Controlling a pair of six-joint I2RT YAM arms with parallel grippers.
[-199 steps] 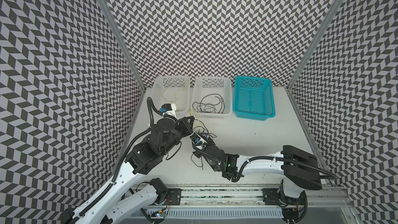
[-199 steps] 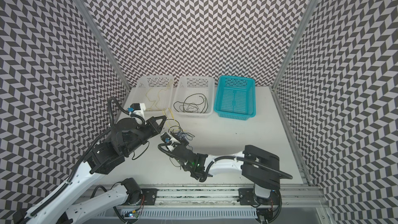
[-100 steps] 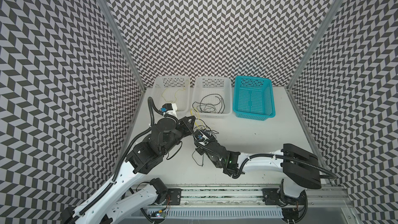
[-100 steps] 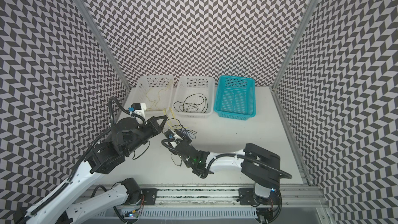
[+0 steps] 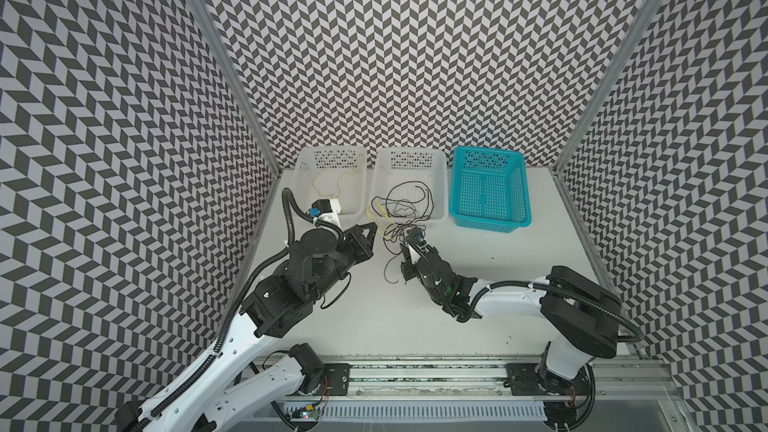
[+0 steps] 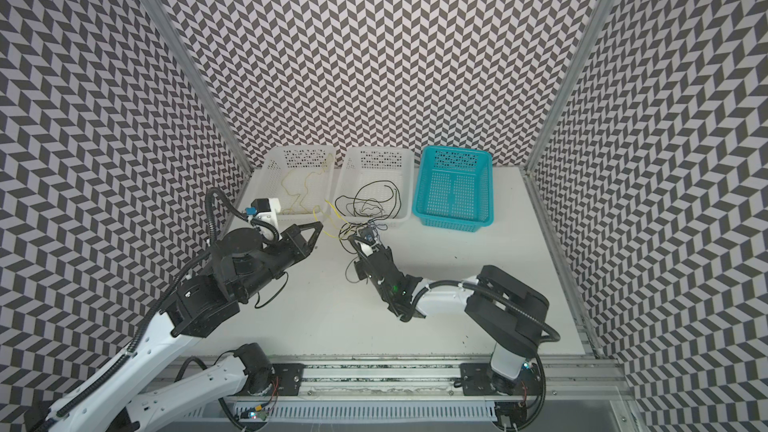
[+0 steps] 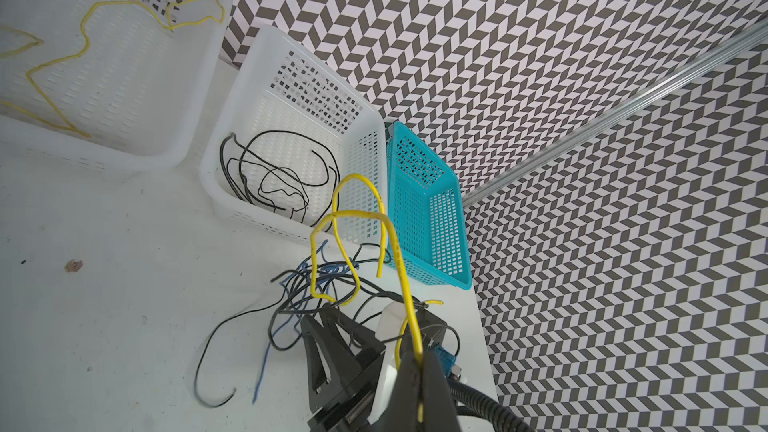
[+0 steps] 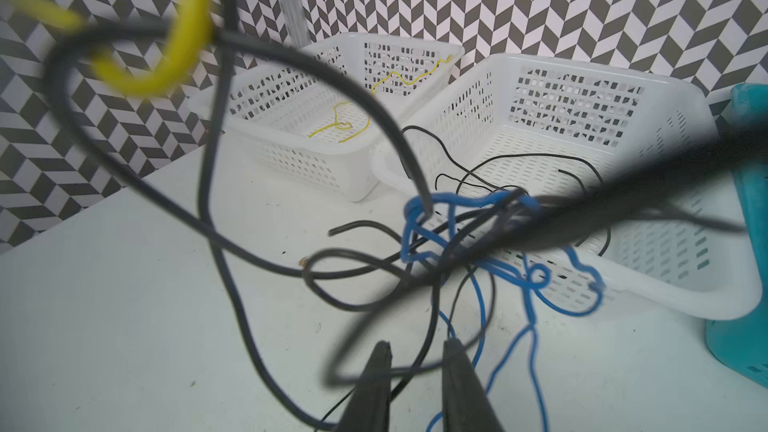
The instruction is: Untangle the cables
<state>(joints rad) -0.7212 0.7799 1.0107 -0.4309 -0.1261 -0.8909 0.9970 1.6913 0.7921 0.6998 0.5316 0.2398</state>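
Before the middle white basket, cables: found tangled.
Left gripper: closed, a yellow strand is pinched.
Right gripper: narrowly parted, a black strand is seen between.

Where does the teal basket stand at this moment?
In a top view the teal basket stands at the back of the table, rightmost of three baskets, next to the white basket that holds black cables.
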